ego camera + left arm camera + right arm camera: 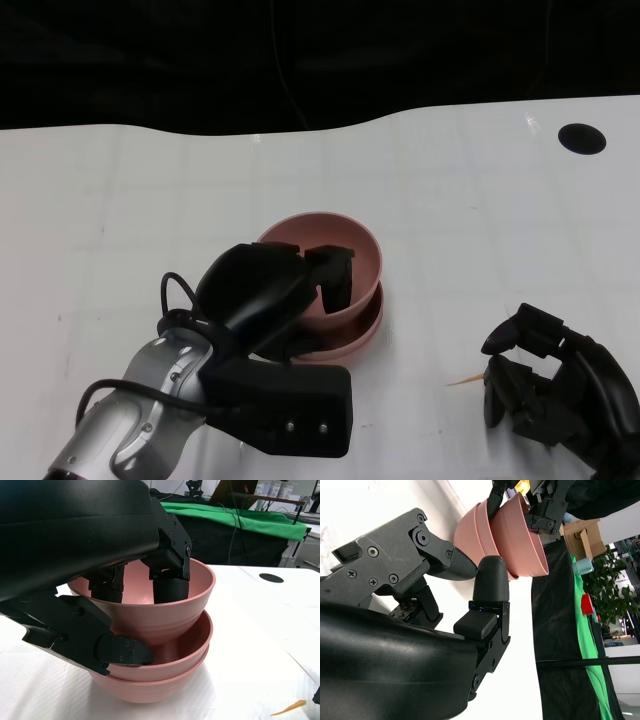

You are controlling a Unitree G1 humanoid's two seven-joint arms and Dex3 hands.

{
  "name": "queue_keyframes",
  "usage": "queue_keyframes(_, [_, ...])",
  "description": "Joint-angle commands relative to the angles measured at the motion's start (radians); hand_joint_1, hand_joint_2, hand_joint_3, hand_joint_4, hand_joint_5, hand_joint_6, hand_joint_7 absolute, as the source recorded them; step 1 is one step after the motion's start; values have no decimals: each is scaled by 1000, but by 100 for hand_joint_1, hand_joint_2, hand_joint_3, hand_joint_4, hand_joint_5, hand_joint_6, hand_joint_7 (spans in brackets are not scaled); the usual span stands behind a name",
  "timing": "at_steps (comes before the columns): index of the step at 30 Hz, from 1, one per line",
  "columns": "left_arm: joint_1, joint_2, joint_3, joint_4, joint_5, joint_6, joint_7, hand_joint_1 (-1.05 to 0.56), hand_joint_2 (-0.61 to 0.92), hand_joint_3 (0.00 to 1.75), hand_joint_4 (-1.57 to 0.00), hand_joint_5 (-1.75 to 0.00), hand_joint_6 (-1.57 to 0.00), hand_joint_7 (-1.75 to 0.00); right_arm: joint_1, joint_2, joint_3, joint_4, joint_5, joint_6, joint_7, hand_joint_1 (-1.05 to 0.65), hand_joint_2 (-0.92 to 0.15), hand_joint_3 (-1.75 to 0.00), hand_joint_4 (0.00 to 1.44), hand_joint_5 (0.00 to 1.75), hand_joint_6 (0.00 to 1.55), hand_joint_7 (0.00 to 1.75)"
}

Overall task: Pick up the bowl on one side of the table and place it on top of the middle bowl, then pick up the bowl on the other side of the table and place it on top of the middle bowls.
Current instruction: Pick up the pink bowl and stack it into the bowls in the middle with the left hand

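Three pink bowls sit nested in the middle of the white table (120, 200). My left hand (265, 285) grips the near rim of the top bowl (352, 248), fingers (170, 587) inside it and thumb (115, 650) outside against the wall. The top bowl (197, 595) sits high and slightly tilted in the two lower bowls (160, 680), whose rims show below it (368, 330). My right hand (550, 385) hovers at the lower right, well apart from the stack, fingers nearly closed and holding nothing. In the right wrist view, that hand (445, 630) fills the foreground with the stack (520, 535) beyond.
A thin orange sliver (465, 381) lies on the table between the stack and my right hand. A round black hole (581, 138) marks the far right corner. The table's far edge (300, 128) runs against a dark background.
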Motion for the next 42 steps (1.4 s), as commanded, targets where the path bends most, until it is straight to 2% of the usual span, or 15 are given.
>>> queue_keyframes(1, [-14,5,-5,17,-3,6,0,-10,83,38,-69,-175,-57,-164,0,-8,-12,5,10,-11,7,-19,-57,-101,87,175,77,152])
queue_keyframes(6, [-20,3,-10,23,-1,3,1,-10,85,35,-69,-175,-58,-163,2,-7,-13,-1,14,-2,9,-19,-57,-101,87,175,77,153])
queue_keyframes(8, [-26,1,-15,29,-2,-1,0,-12,87,23,-69,-175,-75,-126,5,-7,-13,-6,18,2,11,-17,-58,-102,86,175,76,154])
queue_keyframes(10, [-29,-1,-20,35,-5,-6,1,-11,89,16,-69,-175,-74,-129,4,-8,-12,-3,13,-3,9,-17,-58,-102,86,175,76,154])
queue_keyframes(13, [-33,0,-25,41,-2,-9,4,-13,92,8,-69,-175,-87,-95,2,-9,-12,0,8,-6,4,-19,-56,-102,86,175,76,154])
queue_keyframes(15, [-34,1,-28,39,-3,-7,-2,-15,92,8,-69,-175,-90,-92,2,-8,-12,-5,9,6,-2,-19,-56,-101,86,175,78,153])
queue_keyframes(16, [-34,1,-29,39,-4,-10,-1,-15,92,9,-69,-175,-90,-94,2,-8,-12,-4,8,4,-2,-19,-56,-101,86,175,78,152])
queue_keyframes(18, [-33,1,-31,37,-4,-12,1,-16,92,11,-69,-175,-76,-125,1,-8,-11,0,7,-3,1,-19,-57,-101,86,175,79,151])
queue_keyframes(21, [-28,-2,-36,28,-2,-2,-9,-16,92,16,-70,-175,-64,-152,0,-8,-11,7,8,-14,7,-19,-57,-101,86,175,78,151])
queue_keyframes(26, [-24,-3,-42,22,-13,-5,-21,-13,92,21,-71,-175,-58,-169,-2,-7,-15,15,13,-20,15,-19,-58,-101,86,175,77,151])
queue_keyframes(28, [-25,-3,-47,19,-6,3,-27,-12,92,20,-72,-175,-59,-167,-2,-8,-14,12,10,-15,10,-19,-57,-101,86,175,77,152])
queue_keyframes(30, [-25,-3,-50,15,-4,6,-32,-11,92,18,-72,-175,-67,-149,-2,-10,-13,8,8,-7,5,-20,-57,-101,86,175,77,152])
queue_keyframes(31, [-25,-3,-51,14,-4,6,-33,-10,92,18,-72,-175,-69,-145,-2,-9,-14,7,8,-6,4,-19,-57,-101,86,175,78,152])
queue_keyframes(37, [-25,-3,-53,10,2,9,-31,-9,92,15,-71,-175,-66,-150,-4,-9,-12,9,4,-9,-1,-20,-57,-102,86,175,78,152])
queue_keyframes(42, [-27,0,-52,8,-1,10,-38,-10,92,16,-70,-175,-71,-136,-7,-10,-14,13,10,-5,4,-19,-57,-101,86,175,78,152])
